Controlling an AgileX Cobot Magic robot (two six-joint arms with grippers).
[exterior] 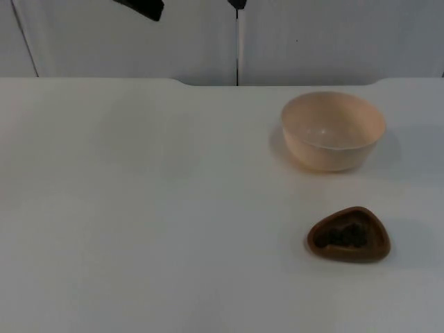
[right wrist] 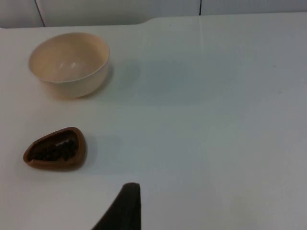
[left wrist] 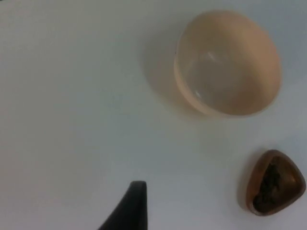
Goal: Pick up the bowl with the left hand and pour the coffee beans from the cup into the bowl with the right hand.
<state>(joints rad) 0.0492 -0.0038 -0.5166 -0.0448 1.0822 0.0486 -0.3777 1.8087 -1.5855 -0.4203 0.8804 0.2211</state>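
Bowl [exterior: 333, 130]: one, pale peach, round and deep, standing upright and holding nothing. It sits on the table toward the far right, near the back edge by the wall. It is seen from above in the left wrist view [left wrist: 228, 62] and from the side in the right wrist view [right wrist: 69, 63].
Fingers: one black fingertip of the left gripper [left wrist: 129, 206] stands over bare table, well apart from the bowl. One black fingertip of the right gripper [right wrist: 125, 207] also stands over bare table, apart from the cup. Whether either pair is open or closed cannot be told. Neither touches anything.
Cup [exterior: 349, 234]: one, brown, low, with a rounded three-cornered rim. It stands upright on the table, nearer the front edge than the bowl and just to the front of it, with a clear gap between them. Also seen at [left wrist: 274, 182] and [right wrist: 55, 149].
Coffee beans [exterior: 341, 236]: a dark heap inside the cup; single beans are too small to count.
Writing: no brand or label can be read on the bowl or the cup.
Arms: black parts of the left one hang at the back, above the wall line.
Table [exterior: 139, 208]: white, smooth.
Wall [exterior: 333, 38]: grey panels with a dark upright seam behind the back edge.
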